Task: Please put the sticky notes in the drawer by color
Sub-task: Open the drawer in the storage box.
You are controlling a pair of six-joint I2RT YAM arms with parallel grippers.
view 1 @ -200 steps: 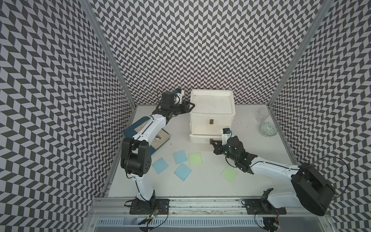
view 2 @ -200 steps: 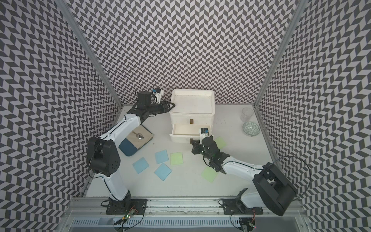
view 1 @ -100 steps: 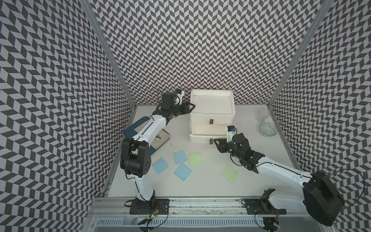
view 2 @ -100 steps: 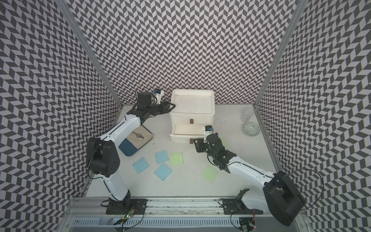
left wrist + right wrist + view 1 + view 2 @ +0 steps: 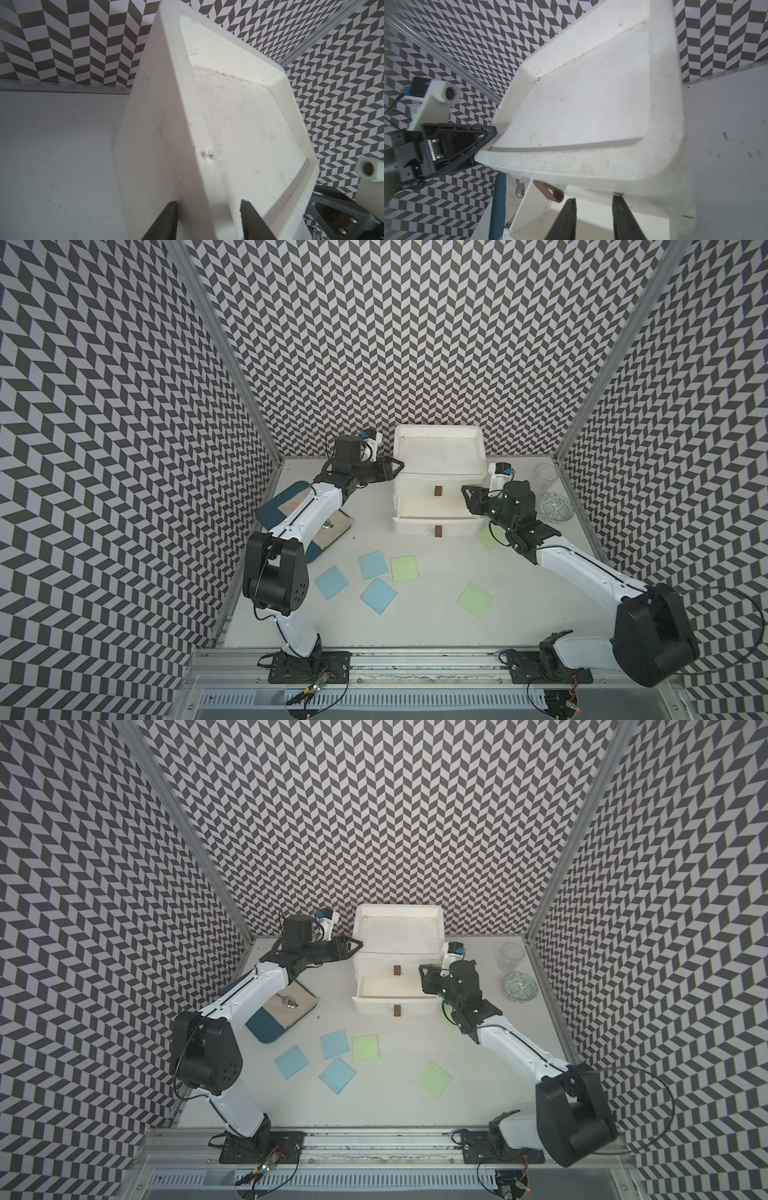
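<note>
Looking like a robotics lab test cell: standing boxed in on three sides by black-and-white chevron panels (image 5: 395, 344), framed by aluminium posts (image 5: 217, 337), holding two white robot arms (image 5: 307, 510) bolted to a metal rail (image 5: 415, 659) along the front of a bare white desk (image 5: 415, 626), showing an exposed circuit board (image 5: 316, 688) below.

table (image 5: 415, 635) | white drawer (image 5: 415, 488) | blue sticky notes (image 5: 372, 564) | green sticky notes (image 5: 403, 568) | dark blue tray (image 5: 269, 511) | glass (image 5: 545, 477) | bowl (image 5: 556, 508)
</note>
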